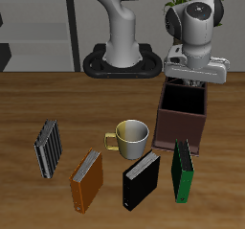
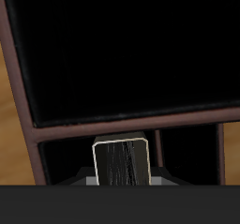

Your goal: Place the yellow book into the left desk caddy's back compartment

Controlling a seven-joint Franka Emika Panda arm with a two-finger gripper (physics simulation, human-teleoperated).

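Observation:
My gripper [image 1: 189,80] hangs over the far end of the left desk caddy [image 1: 182,127], a dark brown-maroon box with a black inside. In the wrist view the gripper [image 2: 122,178] is shut on the yellow book [image 2: 122,161], a small thin book with a pale edge and a greyish cover, held upright. Below the book is a narrow black cell [image 2: 66,162] bounded by dividers [image 2: 122,126], and beyond it a large black compartment [image 2: 112,50]. In the exterior view the book is hidden by the gripper.
A cream mug [image 1: 130,136] stands beside the caddy. Nearer the table's front edge are a grey striped book [image 1: 48,147], an orange-brown book [image 1: 87,180], a black book [image 1: 142,179] and a green book [image 1: 182,171].

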